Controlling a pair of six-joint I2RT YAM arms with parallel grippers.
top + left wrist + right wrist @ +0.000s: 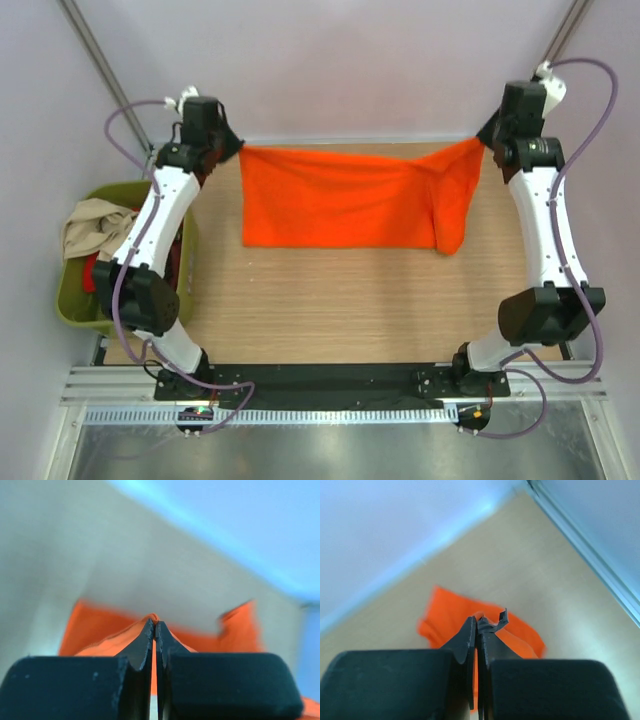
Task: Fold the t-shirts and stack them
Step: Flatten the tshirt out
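Gripping orange t-shirt (345, 198) corners | left claw (154, 624) clamped on it | right claw (477, 621) likewise | cloth stretched between

The white-and-black left arm (163, 205) and matching right arm (545, 225) each have glossy curved white shells between chunky black joint housings, thin lilac cables (108, 128) looping alongside, and matte black blocky fingers with finely toothed inner edges on the left gripper (153, 625) and right gripper (476, 625).

two arms (160, 215) (545, 225), one orange t-shirt (340, 200), one green tub (75, 305), one beige shirt (95, 228), one red shirt (90, 272).
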